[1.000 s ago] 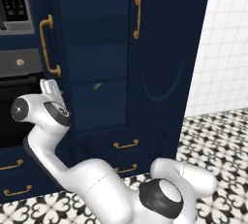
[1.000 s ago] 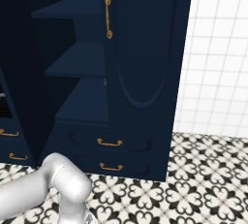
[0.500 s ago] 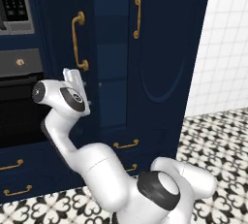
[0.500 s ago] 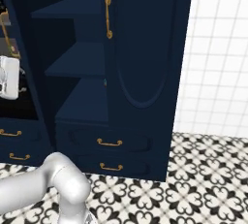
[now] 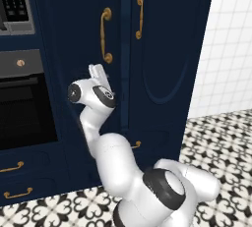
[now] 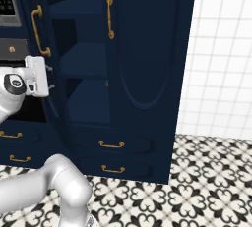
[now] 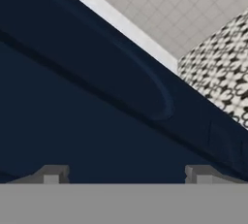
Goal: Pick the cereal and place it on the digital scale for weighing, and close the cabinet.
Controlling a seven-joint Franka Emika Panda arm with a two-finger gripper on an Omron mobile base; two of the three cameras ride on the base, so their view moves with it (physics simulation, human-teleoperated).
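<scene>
The tall navy cabinet (image 5: 162, 49) stands ahead, its right door shut. Its left door (image 5: 78, 34), with a brass bar handle (image 5: 106, 34), looks almost shut from the left. In the right base view the left door (image 6: 49, 39) is still ajar and the dark inner shelves (image 6: 81, 56) show. My gripper (image 6: 49, 77) presses against the outer face of that left door below the handle. In the hand view the gripper (image 7: 126, 174) is open, its fingertips (image 7: 53, 174) wide apart with nothing between them, close to the navy panel. The cereal and the digital scale are out of view.
A black oven (image 5: 24, 108) and a microwave (image 5: 15, 5) sit left of the cabinet, with navy drawers (image 5: 12, 167) below. White tiled wall (image 5: 226, 49) lies to the right. The patterned floor (image 6: 197, 182) spreads in front of the cabinet's bottom drawers (image 6: 110, 145).
The left cabinet door has swung rightward toward shut, its handle moving right. My hand has followed it, pushing on the door. The base has stayed still.
</scene>
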